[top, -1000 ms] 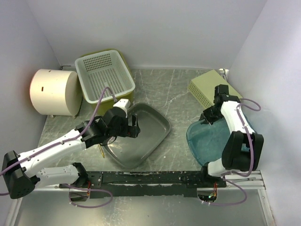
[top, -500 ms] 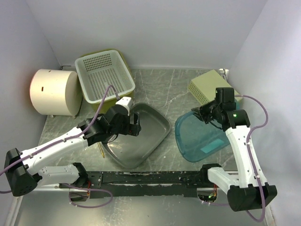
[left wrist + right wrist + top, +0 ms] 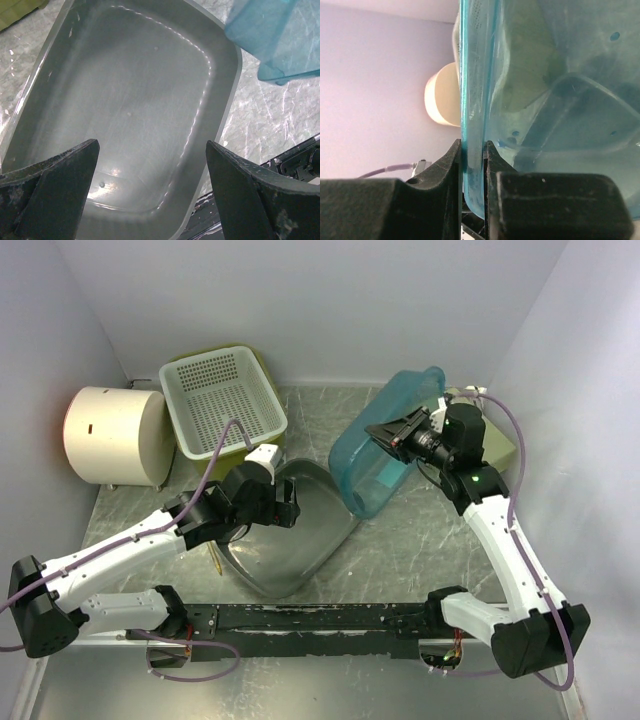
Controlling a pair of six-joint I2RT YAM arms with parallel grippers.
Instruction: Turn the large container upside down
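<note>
My right gripper (image 3: 473, 152) pinches the rim of the teal container (image 3: 365, 475), tilted aloft; left gripper (image 3: 151, 150) gapes empty; wrist view crops the container's far end.

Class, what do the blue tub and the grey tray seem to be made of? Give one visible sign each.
Blue tub: likely clear tinted plastic, glossy; things behind show through its wall. Grey tray: probably plastic, possibly metal; smooth dull sheen with soft highlights.
</note>
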